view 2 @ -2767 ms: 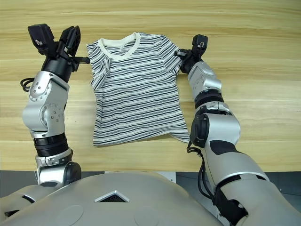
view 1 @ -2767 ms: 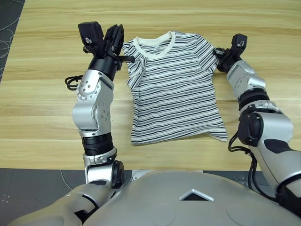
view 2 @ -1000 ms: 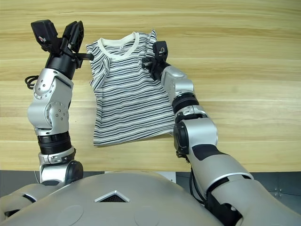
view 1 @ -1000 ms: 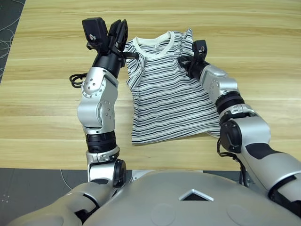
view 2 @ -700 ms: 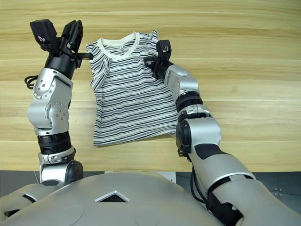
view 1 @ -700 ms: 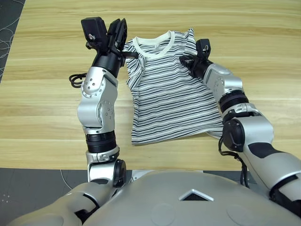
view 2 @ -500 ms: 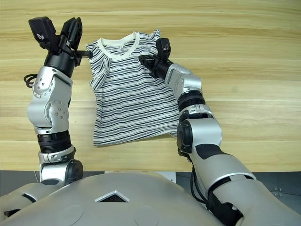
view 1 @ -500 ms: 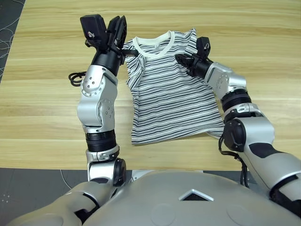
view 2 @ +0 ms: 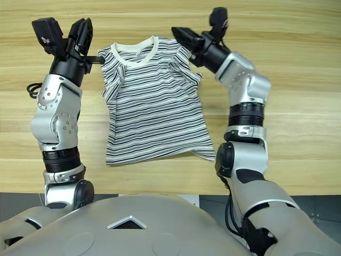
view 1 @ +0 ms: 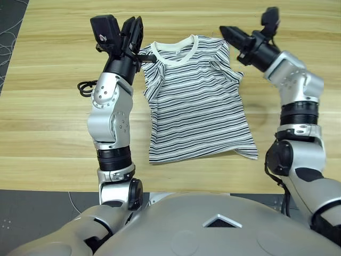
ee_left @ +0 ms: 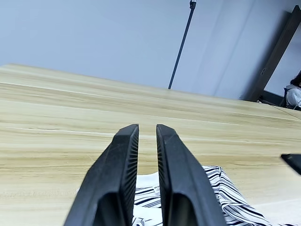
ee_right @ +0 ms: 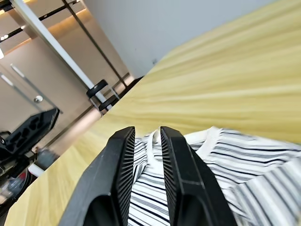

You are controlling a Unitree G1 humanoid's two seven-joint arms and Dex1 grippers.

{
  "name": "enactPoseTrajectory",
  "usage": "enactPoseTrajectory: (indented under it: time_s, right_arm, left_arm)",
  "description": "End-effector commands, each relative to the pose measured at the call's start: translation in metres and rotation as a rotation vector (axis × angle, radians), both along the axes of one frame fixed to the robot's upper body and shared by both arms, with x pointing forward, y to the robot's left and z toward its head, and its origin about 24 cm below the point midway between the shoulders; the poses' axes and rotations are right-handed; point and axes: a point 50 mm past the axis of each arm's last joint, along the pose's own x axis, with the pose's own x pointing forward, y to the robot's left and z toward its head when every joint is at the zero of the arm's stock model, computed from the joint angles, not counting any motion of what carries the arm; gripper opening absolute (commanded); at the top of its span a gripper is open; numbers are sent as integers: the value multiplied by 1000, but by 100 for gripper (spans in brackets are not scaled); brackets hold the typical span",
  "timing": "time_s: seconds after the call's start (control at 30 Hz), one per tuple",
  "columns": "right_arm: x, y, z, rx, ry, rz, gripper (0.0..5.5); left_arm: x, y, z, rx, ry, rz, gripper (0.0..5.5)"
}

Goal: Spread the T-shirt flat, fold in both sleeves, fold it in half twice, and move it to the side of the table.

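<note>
Flanking T-shirt [view 1: 194, 101]: left gripper [view 1: 136, 24], right gripper [view 1: 227, 31]

Both eye views look steeply down on one tabletop [view 1: 53, 133]. Wrist views look low along the left gripper [ee_left: 146, 126] and right gripper [ee_right: 147, 128], sharing the shirt [ee_left: 225, 188].
</note>
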Motion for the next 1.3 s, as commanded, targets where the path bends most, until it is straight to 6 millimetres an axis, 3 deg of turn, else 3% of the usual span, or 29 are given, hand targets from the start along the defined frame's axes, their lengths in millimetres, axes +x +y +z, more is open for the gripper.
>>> enactPoseTrajectory:
  time_s: [0.03, 0.13, 0.2, 0.33, 0.47, 0.6, 0.77, 0.87, 1.1, 1.3]
  right_arm:
    - [-16, -54, 15, -103, -73, -80, 100]
    - [-51, -84, 9, -249, -72, -36, 100]
    - [-79, -95, 2, -329, -40, 4, 130]
    - [-140, -106, -15, -430, 32, 171, 205]
    - [-167, -108, -37, -431, 208, 222, 290]
    - [-170, -116, -55, -487, 333, 178, 295]
    - [-180, -119, -65, -483, 358, 247, 295]
    - [-189, -118, -68, -423, 358, 332, 295]
    - [-196, -121, -76, -396, 357, 404, 295]
    - [-196, -116, -84, -386, 359, 402, 295]
  left_arm:
    - [-8, 13, -2, -16, 13, -43, 72]
    - [-36, 39, -13, -18, 82, -92, 72]
    - [-59, 61, -23, -1, 166, -71, 88]
    - [-127, 78, -29, -7, 346, -169, 148]
    - [-188, 77, -59, -81, 652, -205, 224]
    - [-223, 67, -78, -155, 806, -277, 227]
    - [-240, 63, -95, -89, 873, -395, 227]
    - [-239, 59, -98, 3, 832, -495, 227]
    - [-234, 79, -115, 536, 740, -611, 227]
    - [-228, 76, -121, 726, 635, -655, 227]
